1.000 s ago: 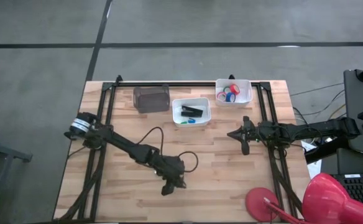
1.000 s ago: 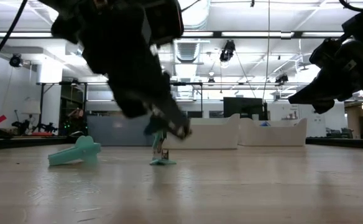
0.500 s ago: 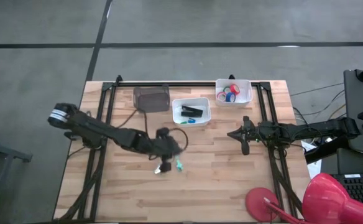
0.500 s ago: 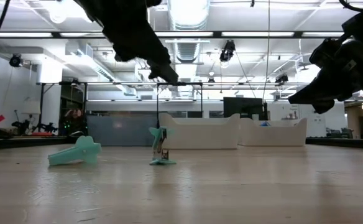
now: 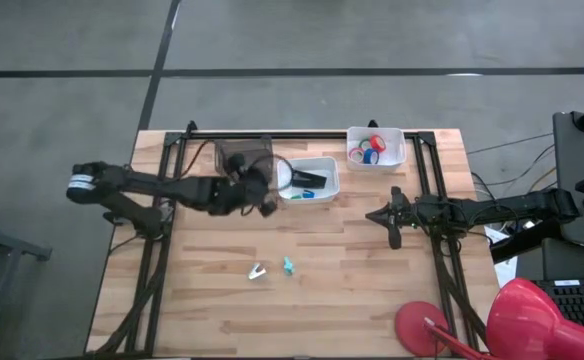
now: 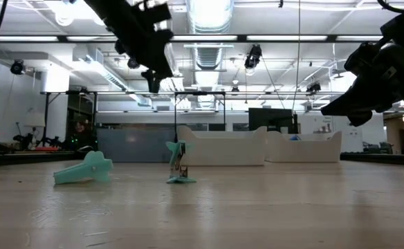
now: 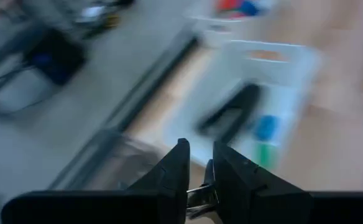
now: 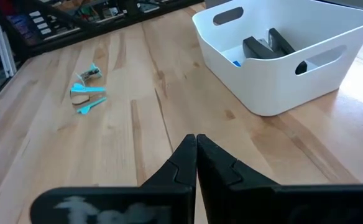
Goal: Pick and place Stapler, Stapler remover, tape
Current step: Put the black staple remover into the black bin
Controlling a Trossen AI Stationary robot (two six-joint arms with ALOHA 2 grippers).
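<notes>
1. The left gripper (image 5: 265,190) hangs above the far middle of the wooden worktop (image 5: 362,270), between a dark bin (image 5: 243,157) and a white bin (image 5: 308,179); in its wrist view the jaws stand slightly parted with a small metal piece (image 7: 200,198) showing between them, and whether they grip it cannot be told.

2. The black stapler (image 5: 310,178) lies inside the white bin, beside small blue and green items too blurred to name.

3. The tape (image 5: 367,150), rolls of red, pink, green and blue, sits in a second white bin (image 5: 375,146) at the far right of the worktop.

4. Two small teal-and-metal staple removers rest on the open worktop near the middle: one (image 5: 257,271) to the left, the other (image 5: 288,266) just to its right. In the low view one (image 6: 84,169) lies flat and the other (image 6: 178,163) stands upright.

5. The right gripper (image 5: 395,234) waits above the right side of the worktop, well apart from both bins, its jaws pressed together with nothing between them, as the right wrist view (image 8: 196,155) shows.
</notes>
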